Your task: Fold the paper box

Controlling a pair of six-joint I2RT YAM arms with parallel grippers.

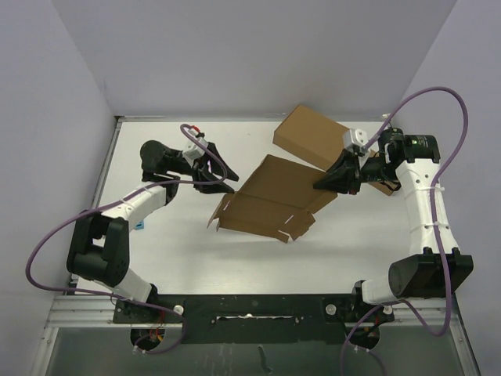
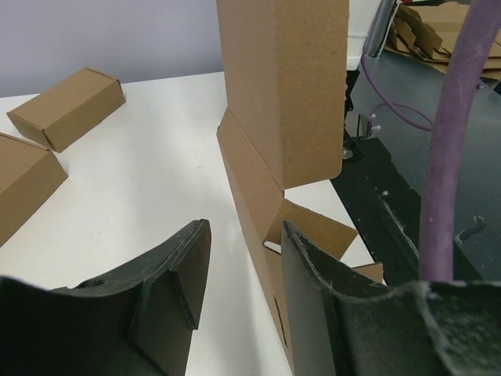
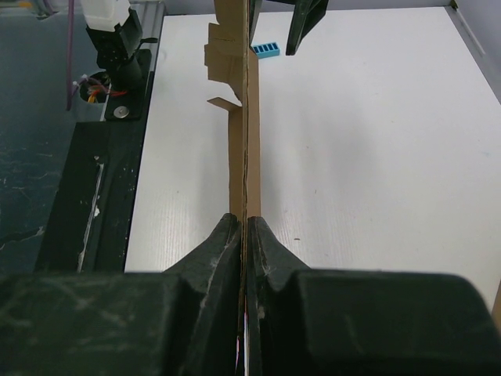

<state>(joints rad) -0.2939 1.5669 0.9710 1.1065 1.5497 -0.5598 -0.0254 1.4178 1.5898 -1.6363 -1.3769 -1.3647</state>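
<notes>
Cardboard dominates the scene: the paper box (image 1: 270, 200), opened out with its flaps and small slot tabs showing, sits over the middle of the white table (image 1: 196, 258), between the two arms. Its panels are tilted rather than lying flat, and a fold line runs across them. The right jaws are clamped on the box's right-hand edge. In the right wrist view the two dark fingers (image 3: 215, 266) press together on the board, which shows edge-on as a thin brown strip running straight away from the camera. The left jaws stand apart at the box's left side. In the left wrist view a lower flap runs down into the gap between the fingers (image 2: 176, 274), close to the finger on the right of that view. Whether it touches that finger I cannot tell. Above the gap, a broad panel with a rounded corner rises in front of the camera. Whether the box's lower edge rests on the table I also cannot tell. A larger brown box (image 1: 313, 135) lies closed at the far side, just beyond the held one, and another closed brown box (image 2: 69, 106) lies right next to it. A small blue item (image 1: 139, 225) sits on the table beside the left arm (image 1: 133, 205) — and a purple cable (image 2: 454, 133) crosses close to the left wrist camera.
</notes>
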